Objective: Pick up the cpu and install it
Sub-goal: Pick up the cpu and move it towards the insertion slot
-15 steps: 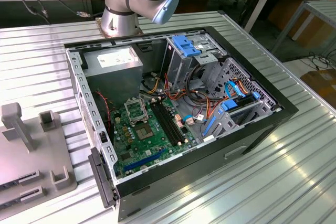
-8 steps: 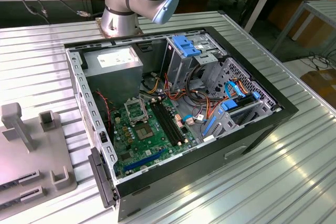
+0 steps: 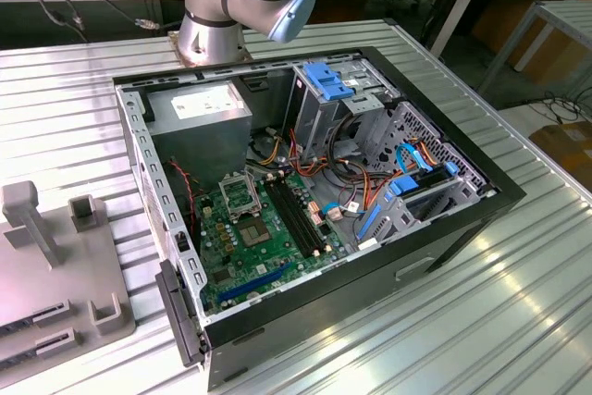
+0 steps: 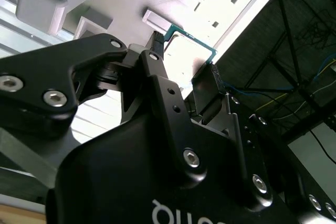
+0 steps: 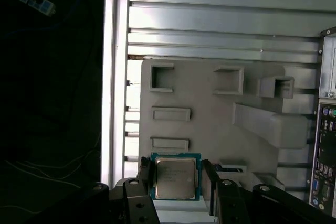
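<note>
The cpu is a small square chip with a silvery top and a teal-green rim, and it sits between my gripper's two black fingers. My gripper is shut on the cpu, one finger against each opposite edge. In the second wrist view the cpu is bright, with its teal edge running between the fingertips of the gripper. Behind it lies the grey fixture plate. In the exterior view the metal-framed socket lies on the green motherboard inside the open computer case.
The grey fixture plate with raised blocks and slots lies on the ribbed metal table, at the exterior view's left of the case. The arm's base stands behind the case. Cables, drive bays and a power supply crowd the case.
</note>
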Available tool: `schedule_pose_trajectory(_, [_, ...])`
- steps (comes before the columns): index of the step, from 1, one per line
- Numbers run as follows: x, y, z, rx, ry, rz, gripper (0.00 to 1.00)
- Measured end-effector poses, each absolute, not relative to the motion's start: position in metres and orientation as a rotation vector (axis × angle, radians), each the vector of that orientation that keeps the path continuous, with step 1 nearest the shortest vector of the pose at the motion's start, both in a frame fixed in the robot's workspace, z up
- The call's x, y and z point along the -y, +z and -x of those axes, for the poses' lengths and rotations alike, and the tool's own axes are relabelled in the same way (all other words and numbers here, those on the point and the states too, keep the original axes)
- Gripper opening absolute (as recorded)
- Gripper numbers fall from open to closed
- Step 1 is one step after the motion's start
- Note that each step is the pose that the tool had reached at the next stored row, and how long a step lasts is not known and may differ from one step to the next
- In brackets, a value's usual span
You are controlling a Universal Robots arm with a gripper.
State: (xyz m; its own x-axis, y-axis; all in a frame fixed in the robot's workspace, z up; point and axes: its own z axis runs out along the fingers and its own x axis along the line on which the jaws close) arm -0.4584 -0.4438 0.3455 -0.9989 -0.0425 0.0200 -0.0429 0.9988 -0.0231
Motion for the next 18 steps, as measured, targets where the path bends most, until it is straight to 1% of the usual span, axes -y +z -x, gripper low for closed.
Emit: schedule_pose_trajectory(18, [0.444, 0.367, 0.458, 3.121, 0.036, -0.067, 0.47])
